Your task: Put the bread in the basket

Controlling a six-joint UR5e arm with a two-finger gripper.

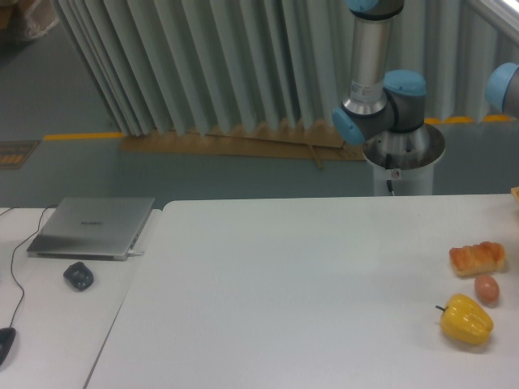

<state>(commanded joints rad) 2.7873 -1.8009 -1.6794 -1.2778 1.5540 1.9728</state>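
Observation:
The bread (pixel 478 258), a small golden-brown ridged roll, lies on the white table (pixel 308 292) near its right edge. A tiny tan-orange sliver of the basket (pixel 515 192) shows at the right frame edge, farther back than the bread. The arm's base and lower joints (pixel 385 105) stand behind the table's far edge. The gripper itself is out of view off the right edge of the frame.
A small brownish egg (pixel 486 288) lies just in front of the bread, and a yellow bell pepper (pixel 466 319) lies in front of the egg. A closed laptop (pixel 93 227), a dark mouse (pixel 79 276) and cables lie on the left side table.

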